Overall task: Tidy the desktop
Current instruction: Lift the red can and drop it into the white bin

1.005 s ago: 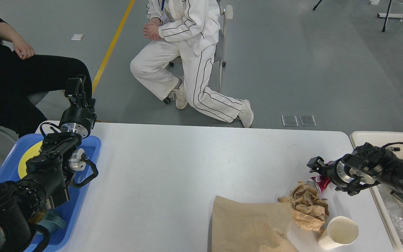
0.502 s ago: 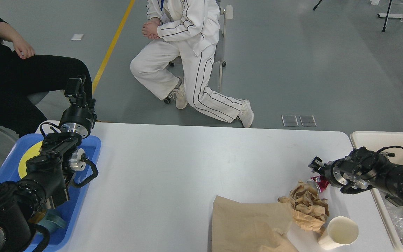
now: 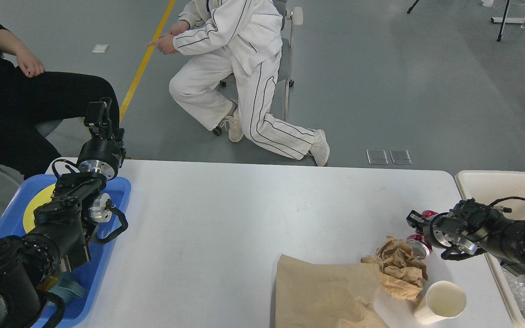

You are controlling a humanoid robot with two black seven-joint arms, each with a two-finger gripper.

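Note:
The white desktop (image 3: 244,218) fills the lower half of the head view. At its near right lie a crumpled brown paper wad (image 3: 401,266), a flat brown paper bag (image 3: 326,291), a white paper cup (image 3: 442,303) standing upright, and a crushed red can (image 3: 419,247) with a silver end. My right gripper (image 3: 414,219) reaches in from the right, just above the can and touching or almost touching it. Its dark fingers cannot be told apart. My left gripper (image 3: 98,114) points up past the table's far left edge, dark against black trousers.
A blue tray (image 3: 116,191) with a yellow plate (image 3: 30,214) sits at the left under my left arm. A beige bin (image 3: 495,182) with clear plastic in it stands at the right edge. Two people sit beyond the far edge.
My right gripper has drawn back slightly to the right and lower, and the red can now shows more below it. The person in white has raised an arm. My left arm has not moved.

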